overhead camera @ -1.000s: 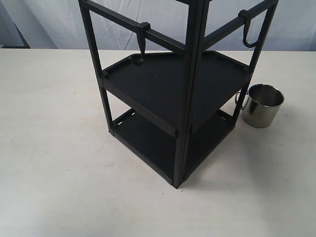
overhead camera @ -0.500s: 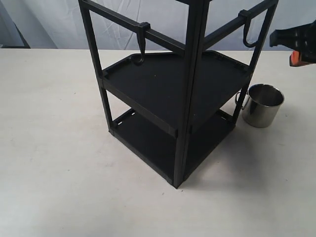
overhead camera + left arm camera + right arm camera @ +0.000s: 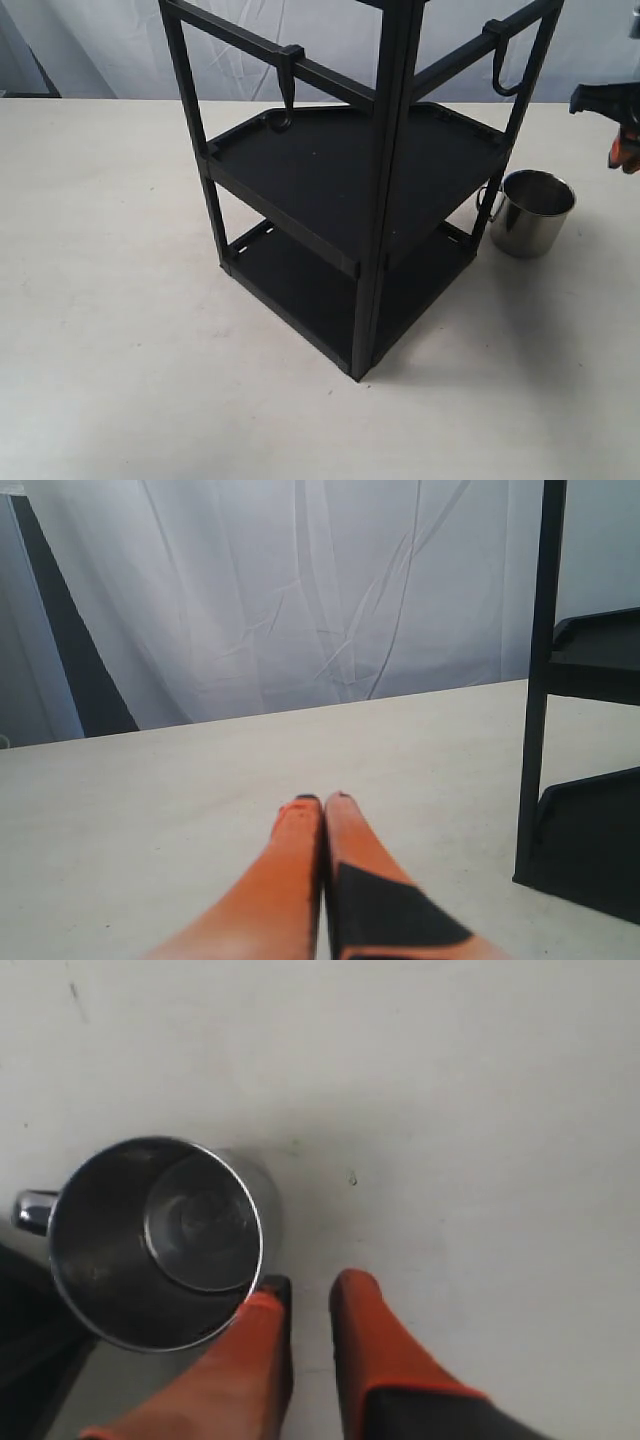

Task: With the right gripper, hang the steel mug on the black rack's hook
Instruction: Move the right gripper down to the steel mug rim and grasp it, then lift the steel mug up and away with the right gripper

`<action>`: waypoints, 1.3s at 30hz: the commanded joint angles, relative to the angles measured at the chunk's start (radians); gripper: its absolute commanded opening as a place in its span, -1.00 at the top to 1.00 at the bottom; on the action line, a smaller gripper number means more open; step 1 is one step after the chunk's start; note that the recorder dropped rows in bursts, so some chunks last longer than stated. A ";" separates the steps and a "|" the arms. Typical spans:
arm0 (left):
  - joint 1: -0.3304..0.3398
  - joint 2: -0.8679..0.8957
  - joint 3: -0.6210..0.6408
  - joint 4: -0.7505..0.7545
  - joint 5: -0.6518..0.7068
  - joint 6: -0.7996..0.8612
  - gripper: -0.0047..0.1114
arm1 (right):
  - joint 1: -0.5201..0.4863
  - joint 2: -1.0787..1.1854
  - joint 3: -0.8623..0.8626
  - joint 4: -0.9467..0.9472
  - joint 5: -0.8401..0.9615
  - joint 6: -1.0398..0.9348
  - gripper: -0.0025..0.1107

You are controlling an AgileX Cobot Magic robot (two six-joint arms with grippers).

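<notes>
The steel mug [image 3: 535, 212] stands upright on the pale table, close beside the black rack [image 3: 385, 200], its handle turned toward the rack's post. One hook [image 3: 287, 95] hangs from the rack's left rail. My right gripper [image 3: 627, 152] hovers at the right edge, above and to the right of the mug. In the right wrist view the mug [image 3: 155, 1240] is seen from above, empty, and the right gripper [image 3: 308, 1295] is open by a narrow gap beside the rim, holding nothing. My left gripper [image 3: 322, 802] is shut, empty, well above the table.
Another U-curved hook [image 3: 505, 65] hangs from the rack's right rail above the mug. One rack post [image 3: 540, 680] and its shelves stand close to the left gripper. A white curtain [image 3: 300, 590] backs the table [image 3: 110, 300].
The right gripper, absent a second ago, came in at the right edge and has since dropped lower and slightly rightward. Mug and rack have not moved.
</notes>
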 commanded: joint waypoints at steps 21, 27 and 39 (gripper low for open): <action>-0.005 -0.005 0.000 0.001 -0.005 -0.002 0.89 | -0.042 0.257 -0.063 0.206 -0.101 -0.193 0.40; -0.005 -0.005 0.000 0.001 -0.005 -0.002 0.89 | -0.043 0.259 -0.063 0.138 -0.029 -0.195 0.97; -0.005 -0.005 0.000 0.001 -0.005 -0.002 0.89 | -0.043 -0.095 0.099 -0.085 0.164 -0.100 0.97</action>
